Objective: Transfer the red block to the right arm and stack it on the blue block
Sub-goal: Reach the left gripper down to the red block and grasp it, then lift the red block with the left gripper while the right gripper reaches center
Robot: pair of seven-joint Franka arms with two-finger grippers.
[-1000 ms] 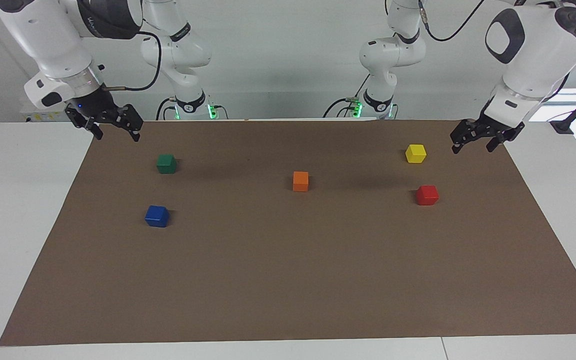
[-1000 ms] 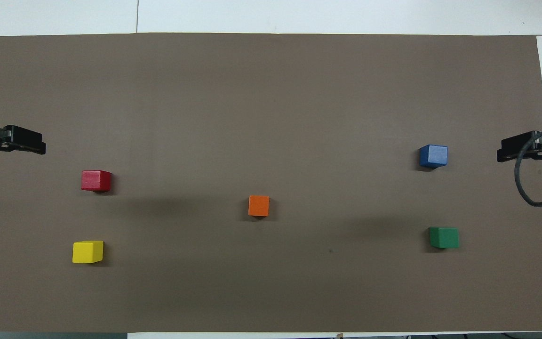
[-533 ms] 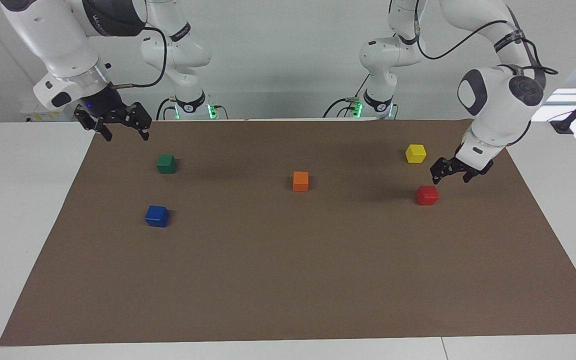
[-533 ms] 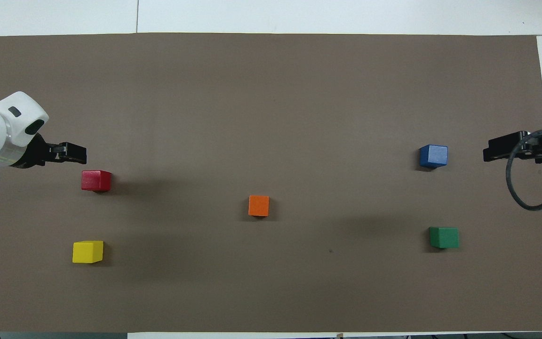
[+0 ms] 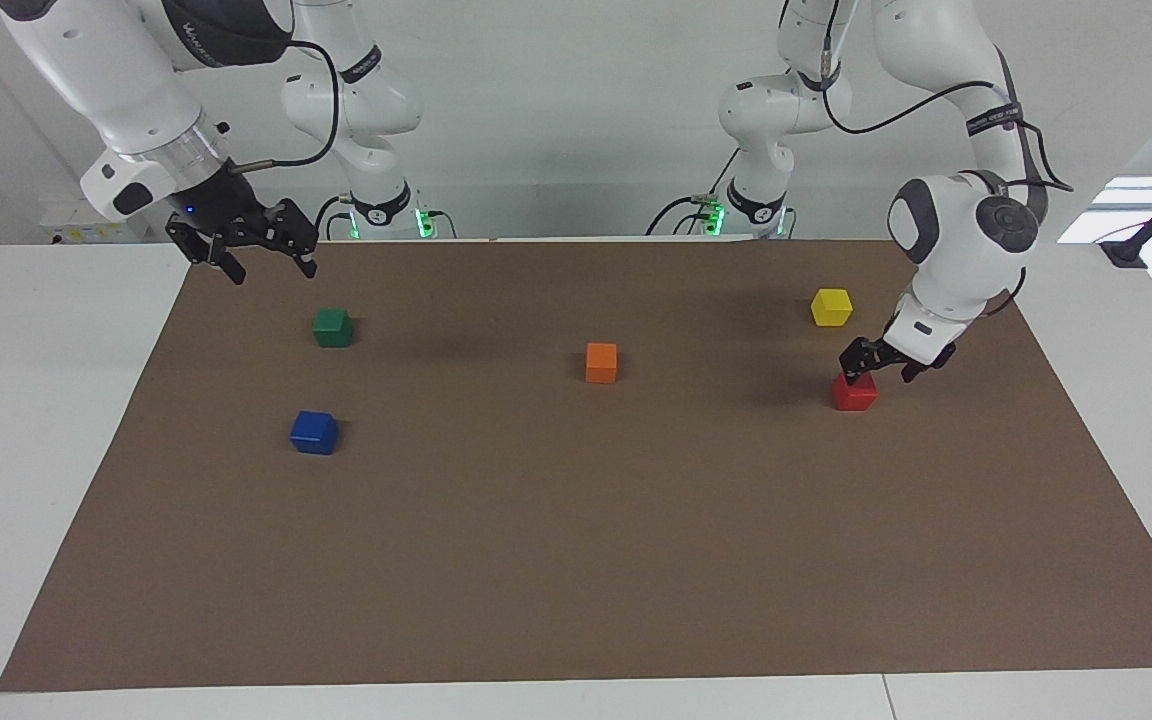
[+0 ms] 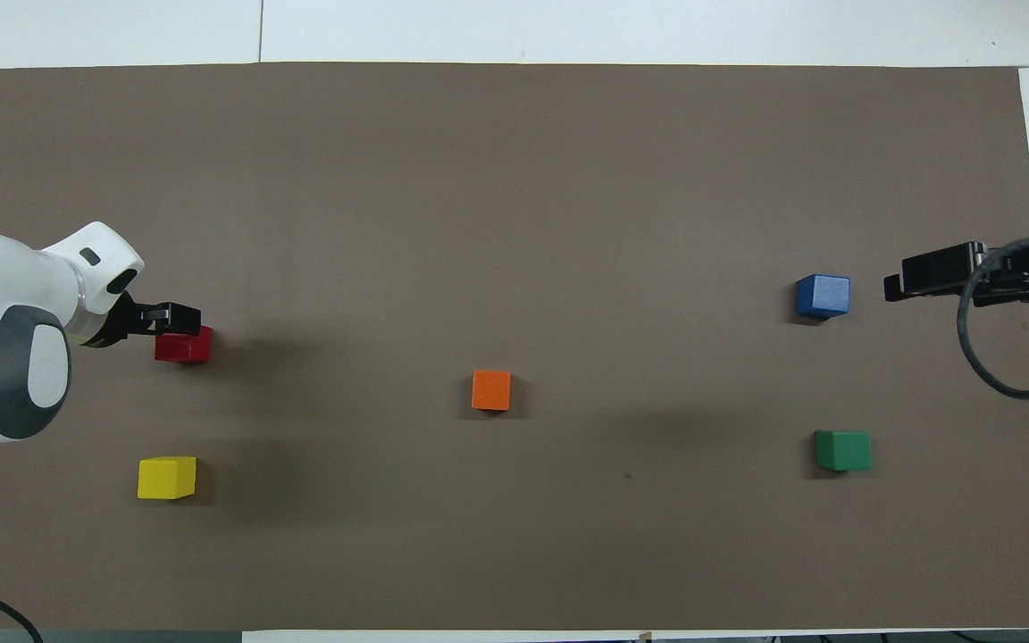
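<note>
A white worktop (image 5: 56, 420) carries a large brown mat (image 5: 576, 560) in front of a plain pale wall, with two white arms mounted at the robots' end. Five cubes sit well apart on the mat: orange block (image 5: 601, 362) in the middle, yellow block (image 5: 831, 307) and red block (image 5: 854, 392) toward the left arm's end, green block (image 5: 333, 327) and blue block (image 5: 314, 432) toward the right arm's end. Compared with a second ago, the left arm has swung down from beside the red block. Its left pincer (image 5: 878, 365) now sits low just over the red block, open wide, one fingertip at the block's top edge, not gripping it. The right pincer (image 5: 256, 256) has drifted slightly inward, raised over the mat's edge near the blue block, open wide and holding nothing.
</note>
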